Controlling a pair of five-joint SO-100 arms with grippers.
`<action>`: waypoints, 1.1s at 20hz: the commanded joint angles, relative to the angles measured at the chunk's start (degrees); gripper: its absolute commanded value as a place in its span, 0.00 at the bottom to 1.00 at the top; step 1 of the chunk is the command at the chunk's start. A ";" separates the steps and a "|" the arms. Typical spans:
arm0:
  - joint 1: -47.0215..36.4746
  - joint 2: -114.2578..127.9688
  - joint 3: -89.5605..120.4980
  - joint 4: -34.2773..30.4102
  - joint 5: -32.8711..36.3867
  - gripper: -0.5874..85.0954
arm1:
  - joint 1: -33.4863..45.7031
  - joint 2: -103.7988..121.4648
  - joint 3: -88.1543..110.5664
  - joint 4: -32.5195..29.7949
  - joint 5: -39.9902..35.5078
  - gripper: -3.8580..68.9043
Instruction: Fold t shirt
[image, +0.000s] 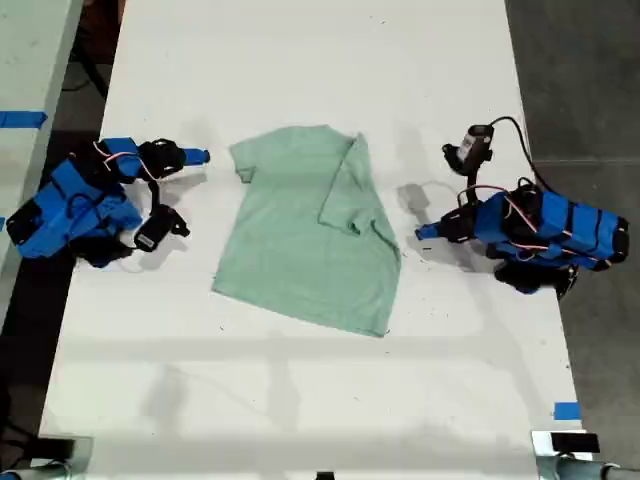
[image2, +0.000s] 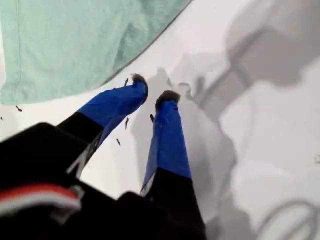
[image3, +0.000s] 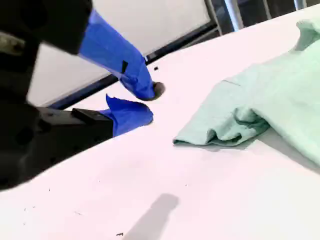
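The pale mint-green t shirt (image: 300, 235) lies flat mid-table, with the side toward the exterior view's right folded over onto the body. My first gripper (image: 425, 232) is held above the table just off that folded edge. In the first wrist view its blue-taped tips (image2: 153, 87) are nearly together, hold nothing, and stand a short way from the shirt's edge (image2: 65, 40). My second gripper (image: 200, 156) lies at the exterior view's left, close to the sleeve. Its tips (image3: 151, 102) are nearly together, hold nothing, and are apart from the bunched sleeve (image3: 225, 122).
The white table (image: 300, 400) carries both blue arm bases, one at each side of the exterior view. A blue tape mark (image: 566, 410) sits near the front corner at the exterior view's right. A second table (image: 30, 60) stands beyond a dark gap at the exterior view's left.
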 joint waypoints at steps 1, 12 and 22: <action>9.49 1.05 2.29 -8.09 -21.18 0.01 | 0.18 0.88 3.52 0.18 -0.88 0.15; 12.57 1.05 2.29 -10.11 -19.95 0.00 | 0.18 0.88 3.52 0.18 -0.88 0.15; 2.99 -83.67 -57.83 4.75 -5.19 0.28 | 0.18 0.88 3.52 0.18 -0.88 0.15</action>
